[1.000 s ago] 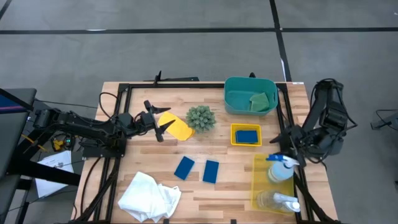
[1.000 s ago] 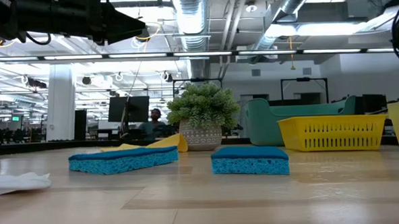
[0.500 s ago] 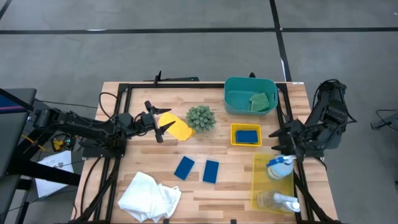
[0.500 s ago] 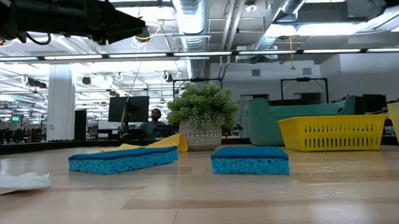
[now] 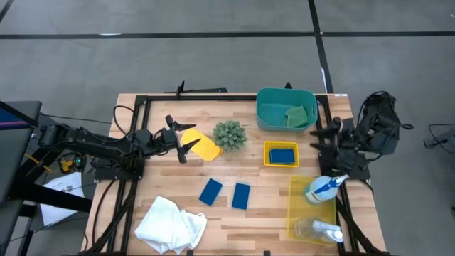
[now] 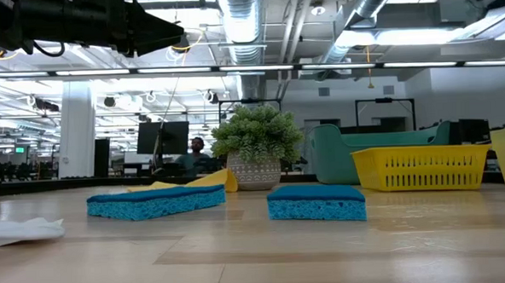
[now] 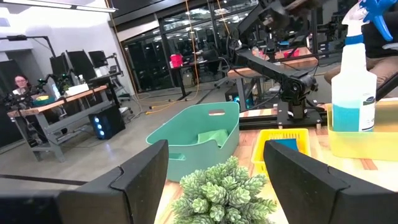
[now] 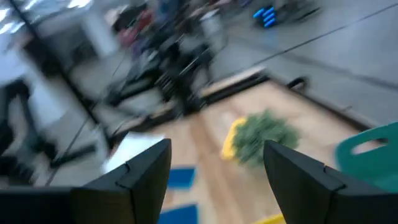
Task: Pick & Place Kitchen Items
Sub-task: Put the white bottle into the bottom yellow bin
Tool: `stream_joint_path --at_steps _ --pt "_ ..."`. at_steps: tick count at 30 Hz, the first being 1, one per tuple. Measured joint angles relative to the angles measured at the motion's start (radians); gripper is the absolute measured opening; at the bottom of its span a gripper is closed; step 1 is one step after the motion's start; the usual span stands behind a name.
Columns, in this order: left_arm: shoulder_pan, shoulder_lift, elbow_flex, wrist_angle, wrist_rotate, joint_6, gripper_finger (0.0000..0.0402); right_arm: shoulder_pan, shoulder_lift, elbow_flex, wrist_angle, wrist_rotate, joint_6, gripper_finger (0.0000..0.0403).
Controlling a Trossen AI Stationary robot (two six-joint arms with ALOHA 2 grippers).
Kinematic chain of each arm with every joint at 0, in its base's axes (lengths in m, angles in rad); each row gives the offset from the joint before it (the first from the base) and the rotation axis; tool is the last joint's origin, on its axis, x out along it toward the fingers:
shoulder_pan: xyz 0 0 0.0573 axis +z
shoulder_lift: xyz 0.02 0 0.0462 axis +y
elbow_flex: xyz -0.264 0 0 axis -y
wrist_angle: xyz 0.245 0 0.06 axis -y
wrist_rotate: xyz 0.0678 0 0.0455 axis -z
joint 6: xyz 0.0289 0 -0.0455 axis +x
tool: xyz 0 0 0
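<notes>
A: Report status, left side first.

B: My left gripper (image 5: 183,141) hangs above the table (image 5: 142,192), fingers spread and holding nothing, its tips over the near edge of the yellow sponge (image 5: 202,146). The white cloth (image 5: 170,224) lies at the table's front left corner.

A: Centre of the table?

B: Two blue sponges (image 5: 211,192) lie flat side by side, apart from each other. The spiky green plant ball (image 5: 229,134) sits just beside the yellow sponge. A third blue sponge (image 5: 282,154) lies inside the small yellow basket (image 5: 267,162). A green sponge (image 5: 296,114) rests in the teal bin (image 5: 266,99).

A: Right side?

B: My right gripper (image 5: 323,135) hovers at the table's right edge, fingers spread, empty. The spray bottle (image 5: 320,189) stands in the clear yellow bin (image 5: 295,210); a second clear bottle (image 5: 316,229) stands beside it.
</notes>
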Motion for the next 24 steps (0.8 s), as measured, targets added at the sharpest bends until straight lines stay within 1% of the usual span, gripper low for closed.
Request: stream_joint_path --at_steps 5,8,11,13,16,21,22,24 --pt "0.0 0.0 0.0 0.0 0.0 0.0 0.026 -0.057 -0.026 0.0 0.019 0.202 0.002 0.0245" --pt "0.0 0.0 0.0 0.0 0.001 0.0 0.026 -0.107 -0.029 -0.007 0.0 0.26 0.049 0.0241" --pt "0.0 0.0 0.0 0.0 0.001 0.0 0.026 -0.167 -0.026 -0.026 -0.048 0.243 0.148 0.0223" --pt "0.0 0.0 0.0 0.0 0.002 0.0 0.026 -0.204 -0.017 -0.051 -0.078 0.23 0.231 0.0199" --pt "0.0 0.0 0.0 0.0 0.004 0.0 0.026 -0.255 0.007 -0.112 -0.091 0.211 0.332 0.0147" --pt "0.0 0.0 0.0 -0.008 0.033 -0.004 0.026 -0.334 0.027 -0.237 -0.1 0.105 0.495 0.0028" --pt "0.0 0.0 0.0 -0.009 0.034 -0.004 0.026 -0.346 0.027 -0.262 -0.101 0.085 0.526 0.0014" --pt "0.0 0.0 0.0 -0.012 0.034 -0.012 0.026 -0.369 0.026 -0.311 -0.101 0.041 0.595 0.0013"
